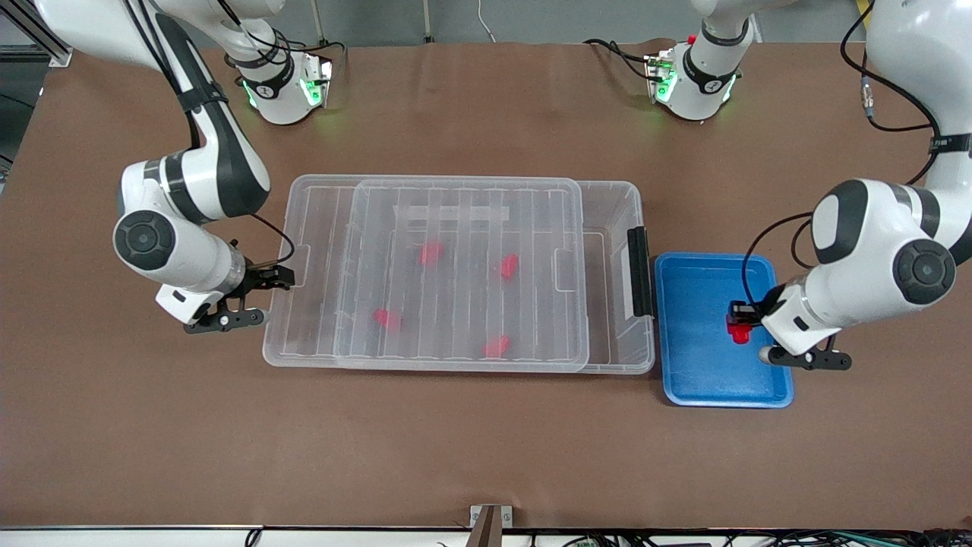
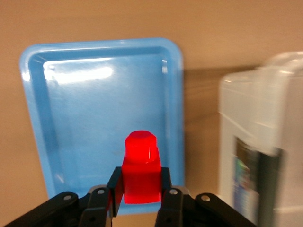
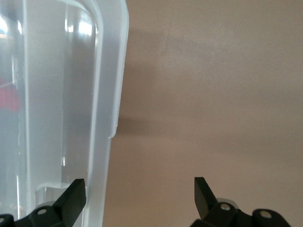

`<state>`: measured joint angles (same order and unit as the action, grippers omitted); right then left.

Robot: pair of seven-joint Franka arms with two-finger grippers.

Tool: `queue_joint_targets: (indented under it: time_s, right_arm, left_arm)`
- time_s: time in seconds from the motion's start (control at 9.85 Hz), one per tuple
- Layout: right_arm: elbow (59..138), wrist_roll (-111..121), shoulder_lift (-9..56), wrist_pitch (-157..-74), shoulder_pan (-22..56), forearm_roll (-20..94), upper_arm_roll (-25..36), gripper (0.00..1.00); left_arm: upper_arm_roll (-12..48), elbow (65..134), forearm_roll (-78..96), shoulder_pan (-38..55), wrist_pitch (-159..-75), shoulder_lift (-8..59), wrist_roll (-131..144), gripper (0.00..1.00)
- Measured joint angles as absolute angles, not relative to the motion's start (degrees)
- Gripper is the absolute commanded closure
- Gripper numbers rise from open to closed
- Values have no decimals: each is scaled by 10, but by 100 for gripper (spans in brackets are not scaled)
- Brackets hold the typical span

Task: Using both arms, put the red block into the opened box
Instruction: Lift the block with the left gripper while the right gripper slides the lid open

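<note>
My left gripper point(image 1: 738, 322) is shut on the red block point(image 1: 738, 333), holding it high above the blue tray point(image 1: 702, 380). In the left wrist view the block point(image 2: 141, 170) sits squarely between the left gripper's point(image 2: 141, 191) black fingers. The clear box point(image 1: 619, 357) lies mid-table. Its ribbed lid point(image 1: 456, 228) sits near the box's middle, leaving an open strip by the black latch bar point(image 1: 640, 271). My right gripper point(image 1: 287, 277) is open at the box's end. In the right wrist view the right gripper point(image 3: 139, 188) straddles the box's rim point(image 3: 106, 71).
Several red blocks show through the lid inside the box, one of them point(image 1: 431, 253) near its middle. The blue tray point(image 2: 94, 94) sits right beside the box's latch end point(image 2: 251, 142). Bare brown table surrounds both. A small bracket point(image 1: 490, 520) sits at the table's near edge.
</note>
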<state>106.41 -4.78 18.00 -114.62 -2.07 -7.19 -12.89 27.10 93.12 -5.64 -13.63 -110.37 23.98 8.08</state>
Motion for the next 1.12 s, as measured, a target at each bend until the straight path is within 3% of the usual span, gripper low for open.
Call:
queue_joint_targets:
  time_s: [0.3,0.71,1.12]
  right_arm:
    - [1064,-14,178,-1127,-54,-80,-128,0]
    - [1064,55,176,-1118,-113,-81,-124,0]
    - [1059,63,175,-1113,-126,-81,-125,0]
  left_arm:
    - [367,933,-56,-118,-1089,236,218,96]
    - [376,951,-57,-30,-1147,270,292,96]
    - [376,1042,-83,-15,-1262,298,305,97]
